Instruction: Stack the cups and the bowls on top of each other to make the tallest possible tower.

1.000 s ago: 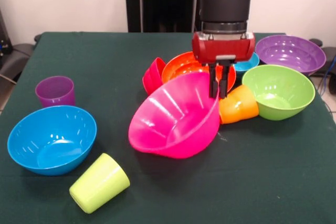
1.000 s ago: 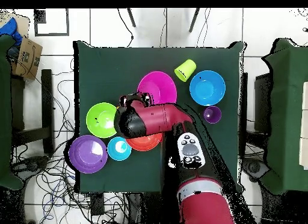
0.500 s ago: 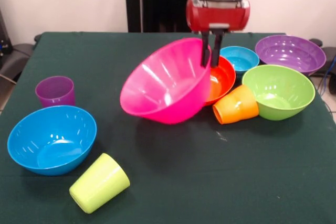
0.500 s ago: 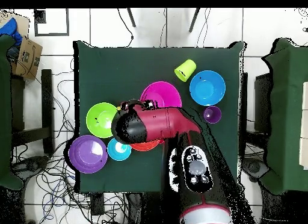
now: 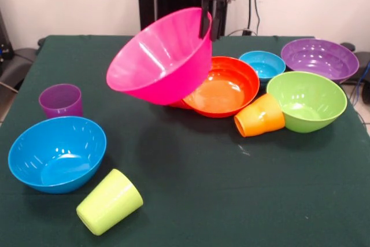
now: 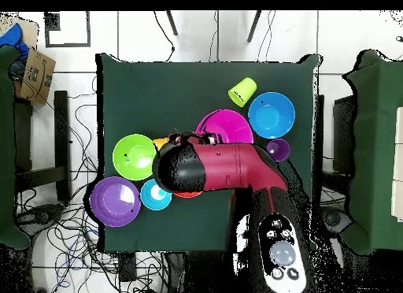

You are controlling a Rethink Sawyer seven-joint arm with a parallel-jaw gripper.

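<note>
A: Where is the big pink bowl [image 5: 159, 56]?

B: It is up in the air, tipped on its side. The gripper [image 5: 209, 22] pinches its top rim, one finger inside and one outside.

A: What is under it?

B: The orange bowl [image 5: 225, 88] sits on the green surface [image 5: 231, 201], just behind and below the pink one. A bit of the small red bowl [image 5: 178, 104] peeks out under them.

A: And the other bowls?

B: The small light blue bowl [image 5: 263, 63] and the purple bowl [image 5: 319, 58] are at the back right. The lime green bowl [image 5: 306, 100] is in front of them. The big blue bowl [image 5: 56, 152] is at the front left, well apart.

A: Where are the cups?

B: The orange cup [image 5: 260, 115] lies on its side, touching the lime green bowl. The purple cup [image 5: 60, 100] stands just behind the blue bowl. The lime green cup [image 5: 110, 202] lies tipped over in front of it.
</note>
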